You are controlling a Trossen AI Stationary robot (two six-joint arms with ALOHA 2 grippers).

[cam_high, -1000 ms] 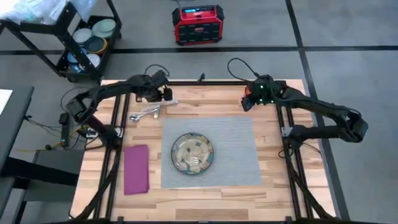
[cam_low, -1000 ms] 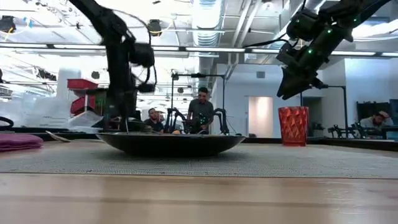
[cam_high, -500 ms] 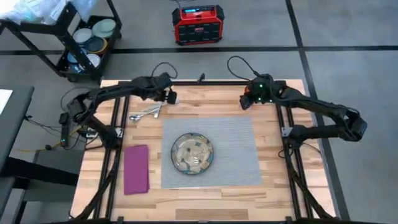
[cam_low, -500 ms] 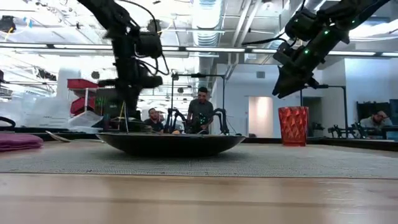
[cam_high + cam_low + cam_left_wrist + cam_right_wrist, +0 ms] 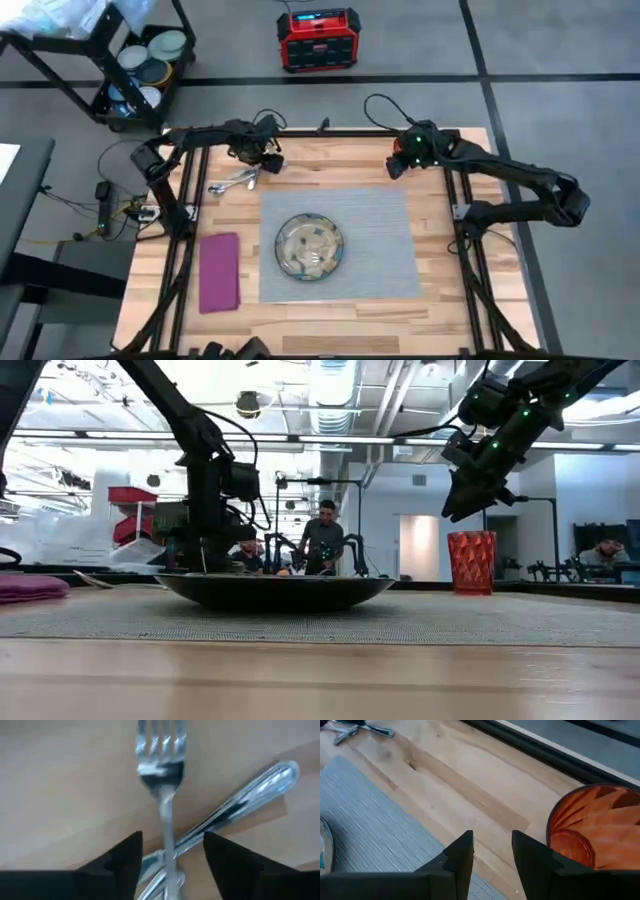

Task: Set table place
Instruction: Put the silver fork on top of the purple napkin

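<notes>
A grey ribbed mat (image 5: 380, 230) lies mid-table with the round patterned plate (image 5: 310, 247) on its left half. The magenta napkin (image 5: 219, 272) lies flat left of the mat. A crossed heap of steel cutlery (image 5: 235, 181) lies on the wood at the far left. My left gripper (image 5: 172, 837) hangs open just above it. Its fingers stand either side of the fork's handle (image 5: 165, 815), with the tines (image 5: 161, 740) pointing away. The orange cup (image 5: 592, 830) stands beyond the mat's far right corner. My right gripper (image 5: 492, 837) hovers open beside the cup and above it.
A second steel handle (image 5: 250, 790) crosses under the fork. Black frame rails (image 5: 180, 250) run along the table's left and right sides. A red box (image 5: 318, 38) and a cart of dishes (image 5: 140, 65) stand on the floor beyond the far edge. People (image 5: 325, 535) sit behind.
My left gripper has shifted a little toward the table's right over the cutlery and come down. In the low view its fingers now stand wider apart than a second ago. The left arm's elbow has swung toward the far edge.
</notes>
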